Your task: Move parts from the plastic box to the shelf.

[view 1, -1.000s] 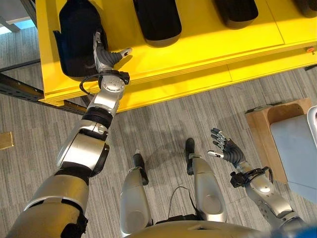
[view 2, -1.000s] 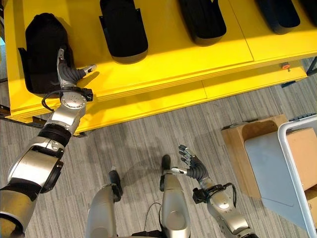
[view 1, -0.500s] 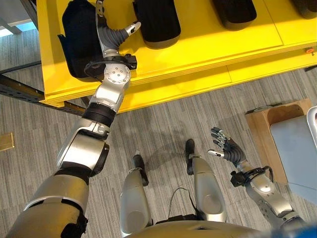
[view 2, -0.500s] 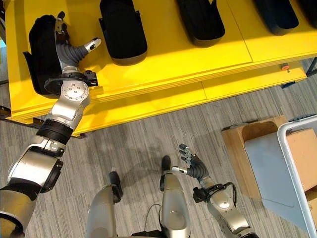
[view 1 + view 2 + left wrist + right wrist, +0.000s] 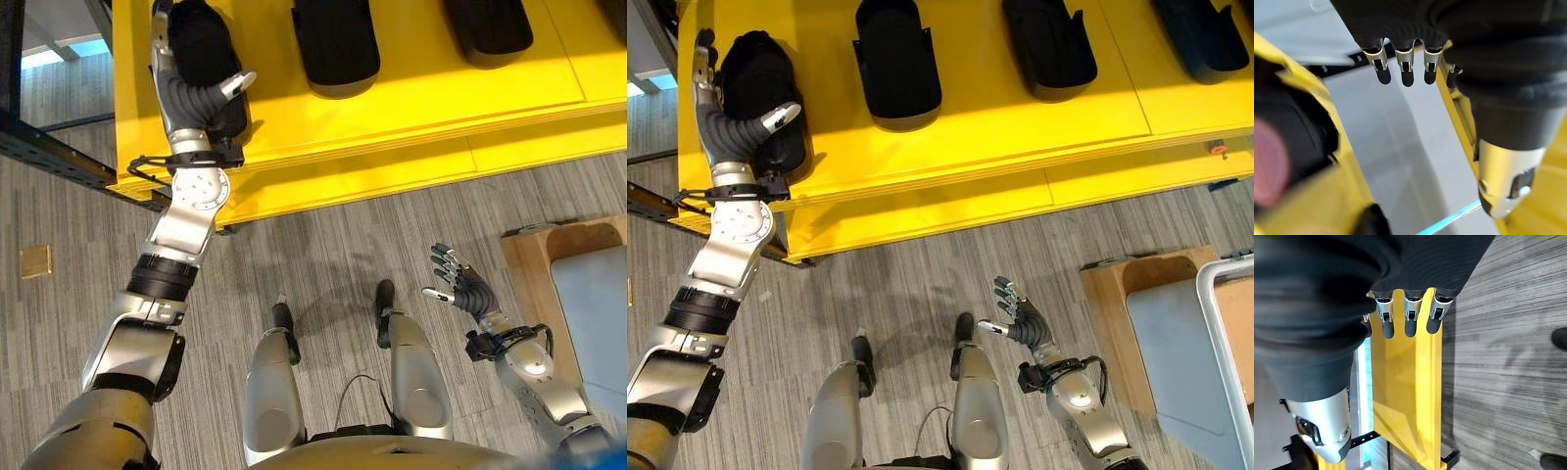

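The left hand [image 5: 196, 93] has reached farther up the yellow shelf [image 5: 411, 98] than it was a moment ago, and is now raised above the black part [image 5: 201, 49] at the upper left of the frame. Its fingers look straight and loose, thumb poking out to the side, so it seems to have let go of the part, not to be gripping it. That part looks to be in its place on the shelf now, so this trip is likely about done. Three more black parts [image 5: 896, 59] sit in a row to the right of it on the shelf. The right hand [image 5: 1024, 323] hangs low over the grey floor, fingers spread and holding nothing. At the right edge stands a wooden crate [image 5: 539, 264] beside the plastic box [image 5: 1225, 323]. Nothing blocks the way back to it.
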Controlling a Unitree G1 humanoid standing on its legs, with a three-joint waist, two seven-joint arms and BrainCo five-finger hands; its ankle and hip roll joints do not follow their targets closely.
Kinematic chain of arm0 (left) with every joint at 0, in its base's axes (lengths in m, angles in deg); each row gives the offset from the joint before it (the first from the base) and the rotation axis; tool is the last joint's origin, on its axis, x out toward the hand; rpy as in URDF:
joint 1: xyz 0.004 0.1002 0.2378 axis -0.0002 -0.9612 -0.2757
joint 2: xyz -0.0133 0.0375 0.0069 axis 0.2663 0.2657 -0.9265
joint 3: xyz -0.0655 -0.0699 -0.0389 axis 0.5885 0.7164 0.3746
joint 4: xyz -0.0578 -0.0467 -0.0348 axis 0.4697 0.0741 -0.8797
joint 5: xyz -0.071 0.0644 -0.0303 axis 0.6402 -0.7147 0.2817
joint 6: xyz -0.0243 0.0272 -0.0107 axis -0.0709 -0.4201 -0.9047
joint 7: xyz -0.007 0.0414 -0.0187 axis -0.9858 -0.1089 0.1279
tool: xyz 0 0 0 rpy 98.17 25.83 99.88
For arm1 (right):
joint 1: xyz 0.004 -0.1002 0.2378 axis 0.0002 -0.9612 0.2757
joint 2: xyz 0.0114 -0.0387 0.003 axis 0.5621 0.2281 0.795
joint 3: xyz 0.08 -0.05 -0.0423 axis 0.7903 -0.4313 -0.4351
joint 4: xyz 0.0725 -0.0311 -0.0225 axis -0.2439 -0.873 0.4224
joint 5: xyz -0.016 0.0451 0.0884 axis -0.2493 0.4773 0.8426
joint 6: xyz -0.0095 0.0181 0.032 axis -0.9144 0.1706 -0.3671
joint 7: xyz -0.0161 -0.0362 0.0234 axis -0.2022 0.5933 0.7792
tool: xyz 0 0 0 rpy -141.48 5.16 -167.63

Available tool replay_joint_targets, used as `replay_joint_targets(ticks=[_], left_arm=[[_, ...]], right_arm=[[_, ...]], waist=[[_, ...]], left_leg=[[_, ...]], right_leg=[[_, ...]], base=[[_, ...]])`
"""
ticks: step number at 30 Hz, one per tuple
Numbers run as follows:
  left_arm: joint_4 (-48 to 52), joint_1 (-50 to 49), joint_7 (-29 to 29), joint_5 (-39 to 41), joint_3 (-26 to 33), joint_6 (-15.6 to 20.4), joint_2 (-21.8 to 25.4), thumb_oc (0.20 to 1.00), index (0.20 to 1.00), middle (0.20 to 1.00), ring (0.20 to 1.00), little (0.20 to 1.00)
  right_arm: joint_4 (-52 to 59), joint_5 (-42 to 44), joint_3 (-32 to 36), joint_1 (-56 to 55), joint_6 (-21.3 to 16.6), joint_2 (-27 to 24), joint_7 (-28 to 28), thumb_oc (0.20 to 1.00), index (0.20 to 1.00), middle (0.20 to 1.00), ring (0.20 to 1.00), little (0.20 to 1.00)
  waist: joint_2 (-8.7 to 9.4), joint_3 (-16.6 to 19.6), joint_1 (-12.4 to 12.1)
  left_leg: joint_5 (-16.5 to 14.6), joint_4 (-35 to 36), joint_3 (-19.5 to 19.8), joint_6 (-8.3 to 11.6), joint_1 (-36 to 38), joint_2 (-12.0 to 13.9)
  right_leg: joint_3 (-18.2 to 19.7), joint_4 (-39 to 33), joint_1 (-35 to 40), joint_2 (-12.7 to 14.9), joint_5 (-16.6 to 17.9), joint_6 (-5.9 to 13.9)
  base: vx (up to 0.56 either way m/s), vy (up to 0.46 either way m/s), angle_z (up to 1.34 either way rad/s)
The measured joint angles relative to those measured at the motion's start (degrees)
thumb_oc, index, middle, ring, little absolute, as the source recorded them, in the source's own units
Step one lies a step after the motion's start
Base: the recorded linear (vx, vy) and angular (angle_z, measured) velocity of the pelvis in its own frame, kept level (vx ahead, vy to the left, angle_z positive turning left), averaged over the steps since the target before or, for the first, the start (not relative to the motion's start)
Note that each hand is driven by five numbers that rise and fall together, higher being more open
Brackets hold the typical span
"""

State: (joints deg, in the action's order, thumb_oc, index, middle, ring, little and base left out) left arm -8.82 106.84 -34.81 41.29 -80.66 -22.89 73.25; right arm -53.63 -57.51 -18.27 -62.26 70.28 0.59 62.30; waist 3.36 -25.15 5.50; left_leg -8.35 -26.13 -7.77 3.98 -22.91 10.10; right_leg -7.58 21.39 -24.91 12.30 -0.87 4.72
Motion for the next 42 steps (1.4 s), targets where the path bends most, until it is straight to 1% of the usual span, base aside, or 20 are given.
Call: replay_joint_targets(ticks=[3,4,5,6,8,12,14,15,16,18,24,29,32,38,42], left_arm=[[4.2,-8.0,2.3,-7.1,3.2,-0.6,2.6,1.0,1.0,1.0,1.0,1.0],[5.4,-10.5,3.3,-8.9,4.5,-0.7,2.8,1.0,1.0,1.0,1.0,1.0],[10.3,-16.6,4.5,-13.6,6.8,-1.3,3.3,1.0,1.0,1.0,1.0,1.0],[11.8,-18.9,5.6,-15.9,7.2,-1.2,3.4,1.0,1.0,1.0,1.0,1.0],[13.3,-21.1,6.2,-18.0,7.9,-1.2,3.5,1.0,1.0,1.0,1.0,1.0],[15.1,-23.7,8.5,-22.7,8.8,-1.1,4.7,1.0,1.0,1.0,1.0,1.0],[17.3,-26.2,9.3,-24.9,9.3,-0.4,5.5,1.0,1.0,1.0,1.0,1.0],[18.4,-28.5,10.6,-26.9,9.3,0.4,6.9,1.0,1.0,1.0,1.0,1.0],[18.9,-29.9,11.2,-27.2,9.3,1.2,7.4,1.0,1.0,1.0,1.0,1.0],[18.9,-31.2,12.2,-27.2,9.4,1.3,7.4,1.0,1.0,1.0,1.0,1.0],[18.9,-36.3,15.5,-27.2,9.1,2.2,7.4,1.0,1.0,1.0,1.0,1.0],[18.9,-36.3,17.4,-27.2,7.3,2.3,7.1,1.0,1.0,1.0,1.0,1.0],[18.9,-36.2,19.2,-27.2,4.6,2.4,7.1,1.0,1.0,1.0,1.0,1.0],[17.7,-34.6,19.4,-27.3,3.1,2.2,6.7,1.0,1.0,1.0,1.0,1.0],[15.6,-33.1,19.4,-29.2,1.3,1.9,6.6,1.0,1.0,1.0,1.0,1.0]], right_arm=[[0.0,0.0,0.7,0.0,0.0,0.1,-0.6,1.0,1.0,1.0,1.0,1.0],[0.0,0.0,1.2,0.0,0.0,0.2,-0.9,1.0,1.0,1.0,1.0,1.0],[0.1,0.0,2.2,-0.1,0.1,0.4,-1.0,1.0,1.0,1.0,1.0,1.0],[0.1,0.0,2.3,-0.2,0.1,0.3,-1.0,1.0,1.0,1.0,1.0,1.0],[0.4,0.0,2.6,0.1,0.1,0.3,-1.4,1.0,1.0,1.0,1.0,1.0],[1.5,0.0,3.8,0.3,0.4,0.3,-2.0,1.0,1.0,1.0,1.0,1.0],[1.8,0.0,4.2,0.3,0.5,0.3,-2.0,1.0,1.0,1.0,1.0,1.0],[1.9,-0.1,4.1,0.2,0.7,0.3,-2.0,1.0,1.0,1.0,1.0,1.0],[2.0,-0.1,4.2,0.0,0.7,0.3,-2.0,1.0,1.0,1.0,1.0,1.0],[2.0,-0.1,4.1,0.0,0.7,0.3,-2.1,1.0,1.0,1.0,1.0,1.0],[2.3,-0.5,4.2,-0.2,0.9,0.1,-2.3,1.0,1.0,1.0,1.0,1.0],[2.3,-0.7,4.2,-0.4,1.0,0.0,-2.6,1.0,1.0,1.0,1.0,1.0],[2.3,-1.7,4.6,-0.7,1.2,0.0,-2.6,1.0,1.0,1.0,1.0,1.0],[2.4,-2.2,4.9,-1.3,1.3,0.0,-2.4,1.0,1.0,1.0,1.0,1.0],[2.4,-2.2,5.0,-1.4,1.3,0.0,-2.0,1.0,1.0,1.0,1.0,1.0]], waist=[[-0.18,-0.1,-0.4],[-0.47,-0.2,-0.9],[-1.16,-0.5,-1.3],[-1.35,-0.5,-1.7],[-1.84,-0.3,-2.5],[-1.84,-0.2,-2.8],[-1.85,-0.2,-2.8],[-1.85,-0.2,-2.9],[-1.85,-0.2,-2.9],[-1.86,-0.2,-3.4],[-1.96,-0.2,-3.3],[-1.97,-0.2,-3.3],[-1.98,-0.3,-3.1],[-2.06,-0.3,-2.9],[-2.06,-0.3,-2.7]], left_leg=[[0.0,0.0,0.1,0.0,0.1,0.0],[0.0,0.0,0.1,-0.01,0.2,0.0],[0.0,0.2,0.3,-0.02,1.0,-0.1],[-0.1,0.3,0.3,0.01,1.8,-0.2],[-0.1,0.7,0.8,-0.09,2.0,-0.2],[0.1,1.0,1.2,0.03,2.1,-0.2],[0.2,1.1,1.2,0.15,2.3,-0.2],[0.4,1.2,1.2,0.49,2.5,-0.2],[0.4,1.4,1.2,0.6,2.7,-0.2],[0.6,1.6,1.3,0.7,2.9,-0.2],[0.7,2.3,1.9,0.63,3.8,-0.3],[0.7,2.1,2.2,0.67,3.8,-0.4],[0.7,2.1,2.2,0.7,3.8,-0.4],[0.7,2.0,2.2,0.73,3.5,-0.3],[0.7,1.7,2.2,0.73,2.7,-0.3]], right_leg=[[-0.1,0.0,0.1,0.0,0.0,-0.01],[-0.1,0.1,0.4,0.0,-0.1,0.04],[-0.4,0.3,1.2,0.2,-0.6,0.2],[-0.5,0.6,1.6,0.3,-1.1,0.07],[-0.9,0.9,1.8,0.3,-1.7,-0.33],[-1.1,1.6,1.7,0.3,-2.0,-0.54],[-1.2,1.9,1.8,0.3,-1.9,-0.44],[-1.2,2.2,1.8,0.3,-2.0,-0.49],[-1.2,2.4,1.8,0.4,-2.1,-0.51],[-1.3,2.7,1.9,0.4,-2.4,-0.53],[-1.8,2.9,2.8,0.5,-3.2,-0.63],[-2.0,3.5,2.8,0.7,-3.5,-0.71],[-2.0,3.5,2.8,0.7,-3.6,-0.7],[-2.0,3.7,2.5,0.7,-3.7,-0.72],[-2.0,3.8,1.7,0.7,-3.6,-0.72]], base=[[0.0,0.0,0.0],[-0.01,-0.022,0.05],[-0.02,-0.013,0.07],[0.0,-0.023,0.07],[0.0,-0.011,0.11],[-0.01,-0.007,0.04],[-0.02,-0.013,0.0],[0.0,0.0,0.0],[0.0,0.0,0.0],[-0.01,-0.008,0.02],[-0.02,-0.011,0.04],[-0.01,-0.005,0.02],[0.0,0.0,0.0],[0.0,0.0,0.0],[0.0,0.0,0.0]])
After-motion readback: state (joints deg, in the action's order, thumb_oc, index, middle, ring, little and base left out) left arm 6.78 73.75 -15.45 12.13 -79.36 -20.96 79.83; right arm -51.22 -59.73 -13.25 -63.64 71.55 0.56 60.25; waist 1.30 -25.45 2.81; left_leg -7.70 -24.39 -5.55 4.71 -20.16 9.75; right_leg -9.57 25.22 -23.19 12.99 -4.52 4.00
